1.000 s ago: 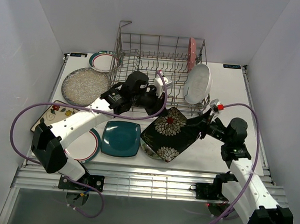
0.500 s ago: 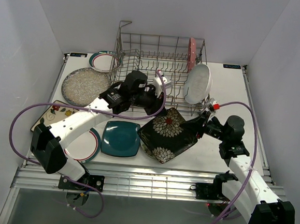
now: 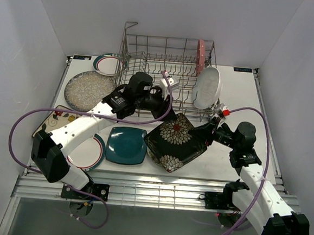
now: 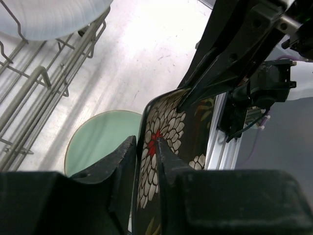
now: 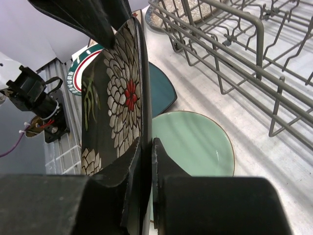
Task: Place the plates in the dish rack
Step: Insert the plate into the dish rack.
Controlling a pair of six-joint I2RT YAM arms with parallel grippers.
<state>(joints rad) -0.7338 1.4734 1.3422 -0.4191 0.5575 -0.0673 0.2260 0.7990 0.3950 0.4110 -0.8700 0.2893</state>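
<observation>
The right claw (image 5: 145, 143) is clamped on one rim of the black floral square plate (image 5: 117, 83). The plate is held tilted over the mint round plate (image 5: 195, 142), just in front of the dish rack (image 3: 152, 41). The left claw (image 4: 144, 146) straddles the adjoining rim, its jaws slightly apart. This looks like a handover. Next, the left claw should probably back off the rim, and the right should stand the plate between free tines, left of the white oval plate (image 3: 208, 88).
</observation>
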